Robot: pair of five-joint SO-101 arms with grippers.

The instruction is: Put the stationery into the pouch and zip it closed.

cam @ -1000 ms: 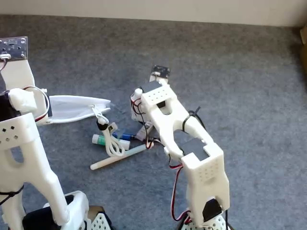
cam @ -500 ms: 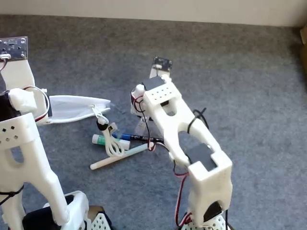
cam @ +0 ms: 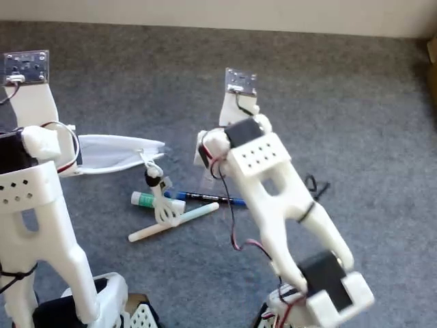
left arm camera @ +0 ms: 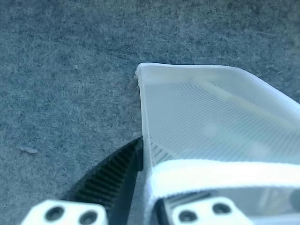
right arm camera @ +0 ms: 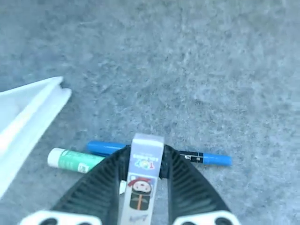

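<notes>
Right wrist view first: the right claw point(right arm camera: 147, 150) is clamped on a small eraser point(right arm camera: 143, 183), one black jaw pressed to each long side, and the eraser stands on end between them. Just past the claw tips a blue pen point(right arm camera: 201, 157) lies flat on the grey surface point(right arm camera: 197, 70), its middle hidden behind the eraser. The eraser does not touch the pen but hangs over it. A green-and-white glue stick point(right arm camera: 72, 160) lies just beside one end of the pen. Farther out from that same end is a corner of the white pouch point(right arm camera: 28, 112).

In the left wrist view, the left claw point(left arm camera: 145, 168) is closed on the pouch's near edge. A ribbed black jaw is on one side and the other jaw shows dimly through the mesh. The pouch stretches away from the claw over the surface.

From the high view, a long white stick point(cam: 174, 222) lies on the arm-base side of the pen, slanting away from it. The glue stick sits between the stick and the pen. The pouch lies beyond the pen, well apart from it, and the left claw holds the end farthest from the pen.
</notes>
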